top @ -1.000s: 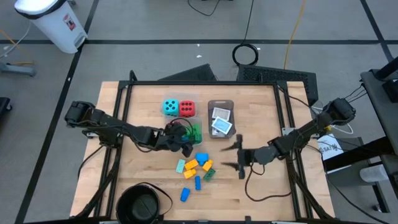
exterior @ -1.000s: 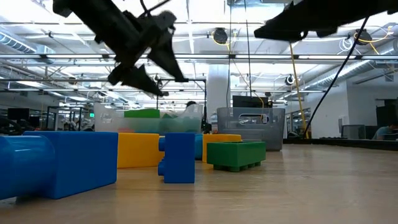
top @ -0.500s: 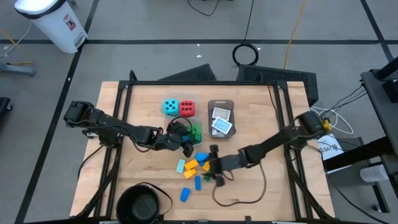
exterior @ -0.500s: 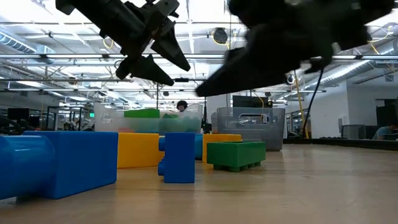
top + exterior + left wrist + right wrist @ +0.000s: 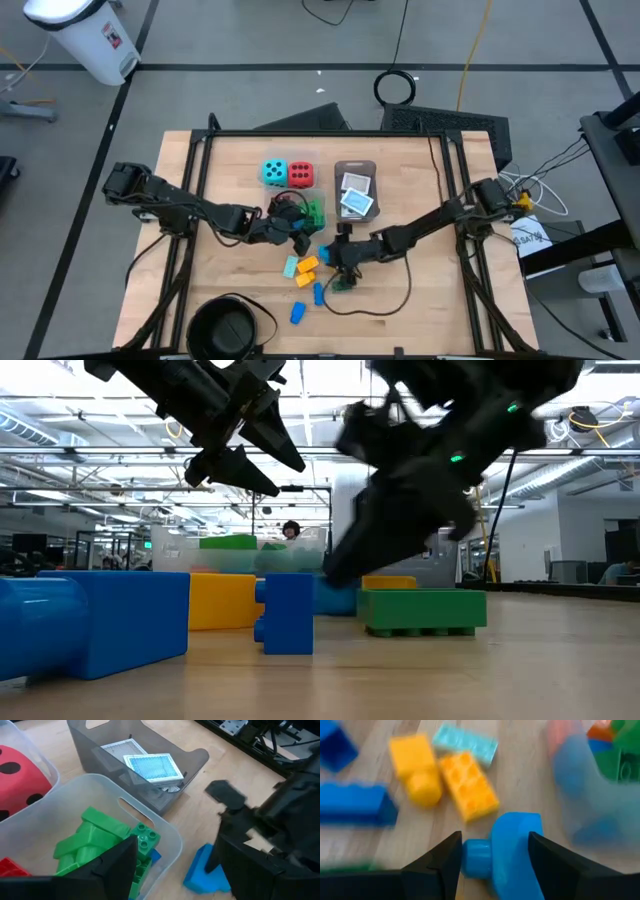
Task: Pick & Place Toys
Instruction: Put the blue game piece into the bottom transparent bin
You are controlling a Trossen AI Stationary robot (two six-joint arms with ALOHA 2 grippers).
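Your right pincer [image 5: 492,865] straddles a blue brick [image 5: 512,852] on the worktop [image 5: 420,180], fingers parted around it; your left pincer [image 5: 175,865] hangs open over the clear tub [image 5: 165,837] of green bricks [image 5: 107,842].

Even, bright overhead light is being cast across the high view; only soft, short shadows are being thrown onto the wooden table [image 5: 420,180] beneath the arms, and no glare is being seen there. In the low view, ceiling strip lights are being blown out to white along the upper frame; the right gripper [image 5: 385,550] is being smeared by motion blur at centre, while the nearest blue brick [image 5: 90,622] at lower left is being rendered soft. The right wrist view is being blurred throughout, most heavily at its left and right edges; the left wrist view is being kept sharper, with blur at its right side.
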